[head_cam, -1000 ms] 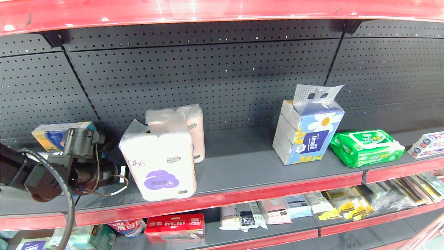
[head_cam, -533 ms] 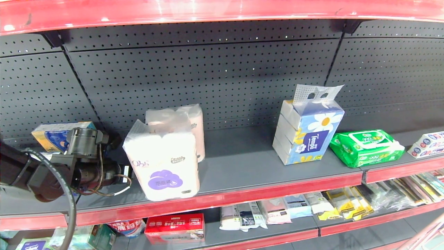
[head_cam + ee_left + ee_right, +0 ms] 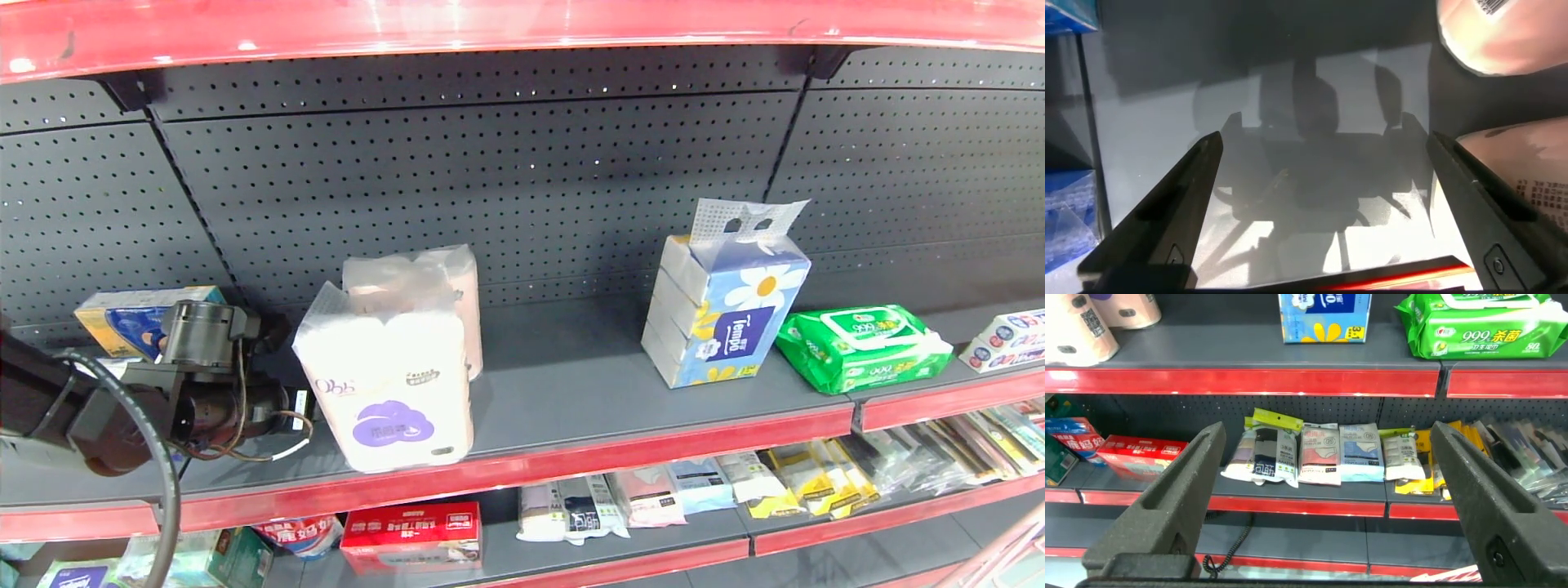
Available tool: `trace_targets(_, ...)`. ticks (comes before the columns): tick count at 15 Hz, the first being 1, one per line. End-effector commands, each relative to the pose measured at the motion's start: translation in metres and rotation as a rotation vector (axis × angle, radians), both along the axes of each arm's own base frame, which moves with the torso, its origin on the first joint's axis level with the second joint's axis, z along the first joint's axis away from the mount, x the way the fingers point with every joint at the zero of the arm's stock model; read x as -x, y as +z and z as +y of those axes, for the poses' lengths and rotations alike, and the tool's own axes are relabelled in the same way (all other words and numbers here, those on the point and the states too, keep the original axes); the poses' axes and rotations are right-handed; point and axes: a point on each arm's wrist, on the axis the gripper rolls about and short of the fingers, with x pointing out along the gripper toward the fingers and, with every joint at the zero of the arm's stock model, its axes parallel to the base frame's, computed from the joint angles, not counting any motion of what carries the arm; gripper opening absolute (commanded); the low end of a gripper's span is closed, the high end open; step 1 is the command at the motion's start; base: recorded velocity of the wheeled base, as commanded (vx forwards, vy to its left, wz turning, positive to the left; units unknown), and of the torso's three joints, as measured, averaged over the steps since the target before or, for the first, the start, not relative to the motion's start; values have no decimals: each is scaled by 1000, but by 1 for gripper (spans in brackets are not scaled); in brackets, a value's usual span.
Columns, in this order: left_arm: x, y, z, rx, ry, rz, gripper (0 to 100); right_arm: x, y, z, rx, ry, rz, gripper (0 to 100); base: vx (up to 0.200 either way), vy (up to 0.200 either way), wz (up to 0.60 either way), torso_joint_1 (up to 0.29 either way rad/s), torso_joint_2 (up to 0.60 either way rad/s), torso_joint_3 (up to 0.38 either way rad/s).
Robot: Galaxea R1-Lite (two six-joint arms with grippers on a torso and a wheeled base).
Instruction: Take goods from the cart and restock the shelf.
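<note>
Shelf (image 3: 571,392) of grey board with a red lip carries the white toilet-roll pack (image 3: 388,392) upright at its front edge, with a pinkish pack (image 3: 457,302) just behind it. Left gripper (image 3: 1323,204) sits low beside the toilet-roll pack, fingers spread wide, nothing between them. Right gripper (image 3: 1327,498) faces the lower shelf (image 3: 1315,508), likewise wide apart and empty.

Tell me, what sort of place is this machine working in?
Most likely a shop aisle, or a mock-up of one: a red-edged shelf with a perforated back panel holds a toilet-paper pack, a tissue pack and green wet wipes, with more packets on the lower shelf.
</note>
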Motion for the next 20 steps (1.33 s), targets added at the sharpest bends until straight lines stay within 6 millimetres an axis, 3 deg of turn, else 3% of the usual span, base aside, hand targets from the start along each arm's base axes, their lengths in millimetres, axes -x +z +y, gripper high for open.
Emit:
trace_targets(1,0,0,-1,0,-4,-2,100,0,0,0,1,1,1,100,0,0,0,0,0,0)
trace_targets(20,1,0,-8,2,-21,-2,100,0,0,0,1,1,1,100,0,0,0,0,0,0)
